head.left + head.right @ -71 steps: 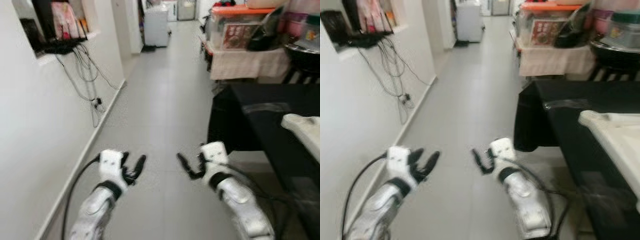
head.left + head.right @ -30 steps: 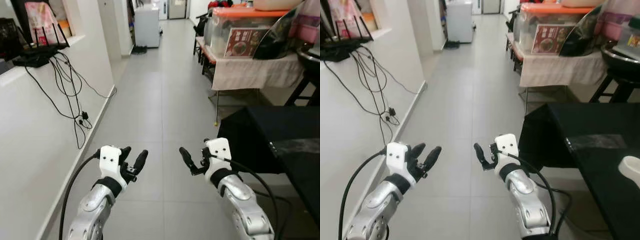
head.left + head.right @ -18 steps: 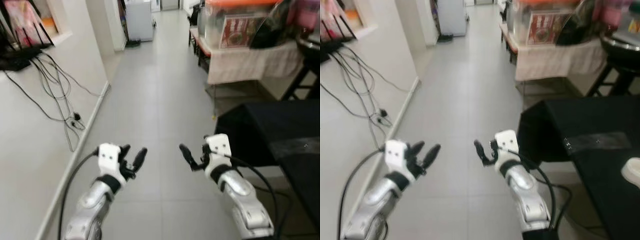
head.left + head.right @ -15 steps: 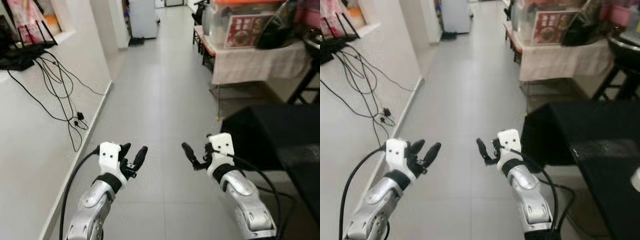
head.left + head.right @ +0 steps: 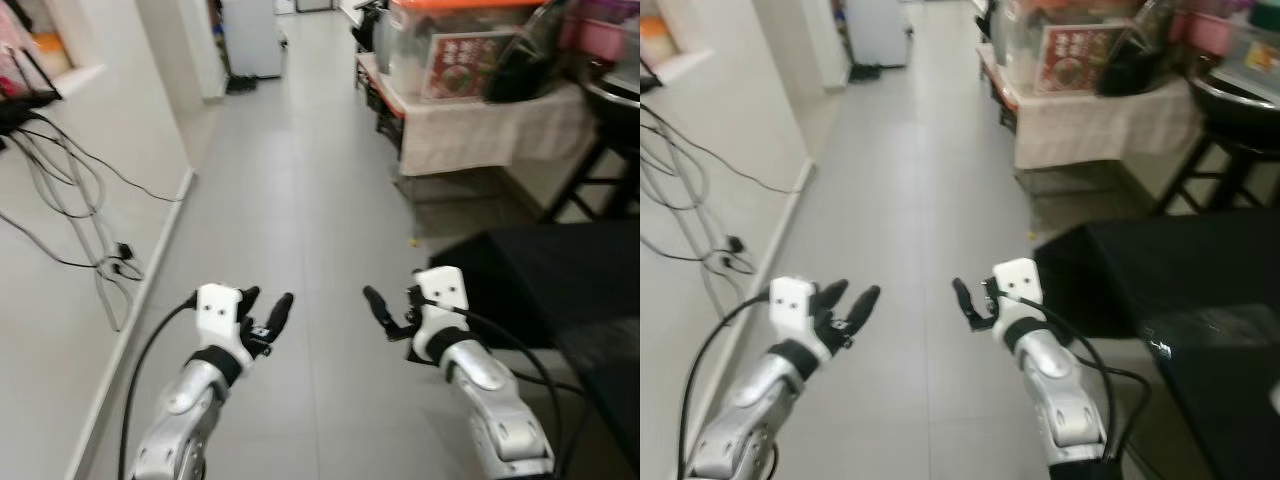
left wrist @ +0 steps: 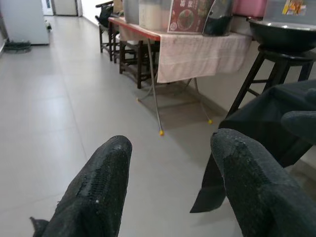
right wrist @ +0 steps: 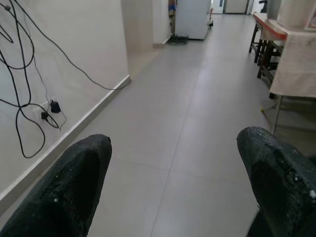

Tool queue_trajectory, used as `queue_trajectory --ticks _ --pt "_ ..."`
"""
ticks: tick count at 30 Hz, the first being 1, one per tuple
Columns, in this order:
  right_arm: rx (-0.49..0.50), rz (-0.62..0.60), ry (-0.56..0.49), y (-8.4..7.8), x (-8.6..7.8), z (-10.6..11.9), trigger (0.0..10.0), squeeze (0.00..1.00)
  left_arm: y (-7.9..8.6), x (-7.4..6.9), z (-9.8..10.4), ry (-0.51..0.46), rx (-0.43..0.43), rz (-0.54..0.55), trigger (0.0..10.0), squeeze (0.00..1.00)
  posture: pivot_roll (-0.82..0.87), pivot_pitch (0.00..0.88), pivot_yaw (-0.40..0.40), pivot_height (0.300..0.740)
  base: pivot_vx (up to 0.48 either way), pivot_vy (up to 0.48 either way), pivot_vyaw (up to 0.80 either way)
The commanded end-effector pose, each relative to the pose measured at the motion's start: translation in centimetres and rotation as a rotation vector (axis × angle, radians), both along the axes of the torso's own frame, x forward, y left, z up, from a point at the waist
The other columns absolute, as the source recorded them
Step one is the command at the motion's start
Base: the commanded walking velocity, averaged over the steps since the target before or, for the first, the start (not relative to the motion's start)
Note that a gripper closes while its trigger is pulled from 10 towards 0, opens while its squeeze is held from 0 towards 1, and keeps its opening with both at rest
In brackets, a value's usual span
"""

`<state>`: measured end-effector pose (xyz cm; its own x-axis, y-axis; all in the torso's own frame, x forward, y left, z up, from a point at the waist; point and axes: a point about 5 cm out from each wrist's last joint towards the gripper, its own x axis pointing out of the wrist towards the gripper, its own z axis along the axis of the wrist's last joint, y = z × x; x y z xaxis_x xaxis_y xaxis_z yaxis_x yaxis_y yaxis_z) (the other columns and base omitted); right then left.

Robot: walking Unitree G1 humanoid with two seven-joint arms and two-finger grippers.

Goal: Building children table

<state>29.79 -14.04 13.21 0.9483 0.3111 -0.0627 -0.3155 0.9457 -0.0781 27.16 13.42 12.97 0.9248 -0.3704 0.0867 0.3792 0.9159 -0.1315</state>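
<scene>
Nearest the camera, the left gripper point(image 5: 262, 318) and the right gripper point(image 5: 385, 313) are held forward at about the same height above the grey tiled floor point(image 5: 300, 200), each with its two black fingers spread wide apart and nothing between them; the left wrist view shows one left finger point(image 6: 96, 192) well clear of its partner, and the right wrist view the same for a right finger point(image 7: 74, 185). Just beside the right arm, on the robot's right, stands a table draped in black cloth point(image 5: 560, 290), its near corner close to the right forearm and its trailing cable. Only a sliver of a white part of the children's table can be made out, at the right edge of the view on the black-draped table, so which way it points and how its long axis runs cannot be told. Risks, as a judgement: the right arm or its cable could catch the black cloth if the robot turns right in this narrow corridor; drifting left would bring it toward the loose black cables point(image 5: 60, 215) hanging down the white wall point(image 5: 110, 130) to the skirting. Further off, a folding table with a pale cloth point(image 5: 470, 125) carries an orange-lidded plastic box point(image 5: 440, 45), and its legs narrow the passage. Farthest away stands a white appliance point(image 5: 250, 38).
</scene>
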Motion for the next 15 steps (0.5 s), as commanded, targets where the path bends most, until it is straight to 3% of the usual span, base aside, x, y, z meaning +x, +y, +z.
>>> queue_trajectory --ticks 1,13,15 --pt "0.002 0.015 0.019 0.45 -0.03 -0.17 10.0 0.0 0.37 0.03 -0.13 0.015 0.008 0.009 10.0 0.0 -0.11 0.077 0.013 0.74 0.292 0.0 -0.8" --pt "-0.001 0.02 0.016 0.39 0.1 0.08 10.0 0.0 0.22 0.18 0.16 0.006 0.005 0.005 10.0 0.0 -0.13 0.079 0.005 0.74 0.278 0.0 -0.8" --pt "0.004 0.022 0.016 0.44 0.13 0.12 10.0 0.0 0.24 0.22 0.2 0.006 0.005 0.002 10.0 0.0 -0.14 0.081 0.015 0.74 0.0 0.0 -0.8"
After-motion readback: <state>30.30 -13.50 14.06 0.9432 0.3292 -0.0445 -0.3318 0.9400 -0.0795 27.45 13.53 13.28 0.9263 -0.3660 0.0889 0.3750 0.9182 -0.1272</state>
